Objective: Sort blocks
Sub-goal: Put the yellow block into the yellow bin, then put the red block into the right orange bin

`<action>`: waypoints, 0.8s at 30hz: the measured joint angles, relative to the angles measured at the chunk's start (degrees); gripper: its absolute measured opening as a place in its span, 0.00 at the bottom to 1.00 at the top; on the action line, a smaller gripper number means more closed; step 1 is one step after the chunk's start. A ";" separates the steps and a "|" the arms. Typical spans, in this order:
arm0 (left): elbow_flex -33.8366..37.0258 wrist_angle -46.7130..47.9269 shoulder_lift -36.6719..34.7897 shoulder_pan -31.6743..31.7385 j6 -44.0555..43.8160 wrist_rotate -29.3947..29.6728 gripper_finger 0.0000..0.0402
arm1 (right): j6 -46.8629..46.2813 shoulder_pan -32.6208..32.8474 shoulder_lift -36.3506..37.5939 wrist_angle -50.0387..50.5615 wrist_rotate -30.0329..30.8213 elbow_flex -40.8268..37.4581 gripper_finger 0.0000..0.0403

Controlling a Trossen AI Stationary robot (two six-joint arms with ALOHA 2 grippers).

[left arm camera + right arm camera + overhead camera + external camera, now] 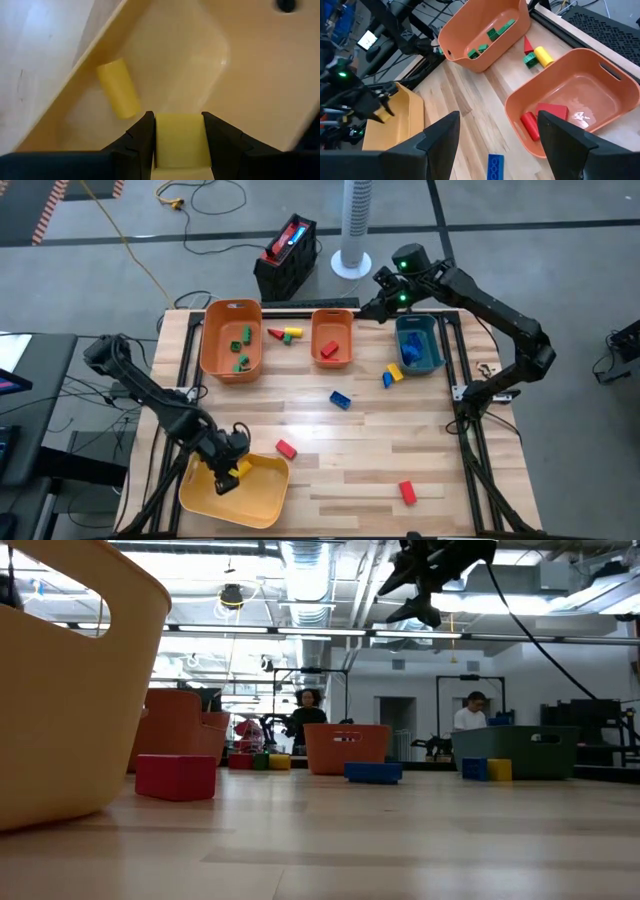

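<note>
Left fingers (pixel 142 142) clamping yellow block (pixel 181 140), seemingly over yellow bin (pixel 250 75), right fingers (pixel 560 132) wide.

The pale wooden bench (pixel 340 450) is made of narrow planks with a smooth, lightly glossy finish that throws back the ceiling lights in the low view. At the lower left of the high view, the yellow plastic bin (pixel 262 488) looks smooth with a soft sheen, and so do the two orange plastic bins (pixel 214 350) along the top. The teal plastic bin (pixel 434 348) at upper right looks duller. The small plastic blocks (pixel 341 399) have a smooth, even finish. The left end effector (pixel 179 137) has matt dark fingers pressed against a smooth yellow plastic block (pixel 181 140).
</note>
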State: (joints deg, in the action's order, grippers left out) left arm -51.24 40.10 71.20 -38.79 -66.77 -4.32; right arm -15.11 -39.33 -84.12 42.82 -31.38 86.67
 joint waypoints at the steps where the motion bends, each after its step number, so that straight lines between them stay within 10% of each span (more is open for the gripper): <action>1: 1.21 -0.78 0.00 0.00 -0.61 0.02 0.33 | -0.01 -0.03 0.00 -0.02 -0.01 0.00 0.69; 24: 7.87 -8.16 0.04 0.02 -5.82 -2.05 0.44 | -1.36 0.00 0.00 0.01 -0.01 0.00 0.69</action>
State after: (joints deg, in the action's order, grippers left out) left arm -43.38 31.94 71.24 -38.76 -72.59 -6.37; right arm -16.47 -39.33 -84.12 42.83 -31.40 86.67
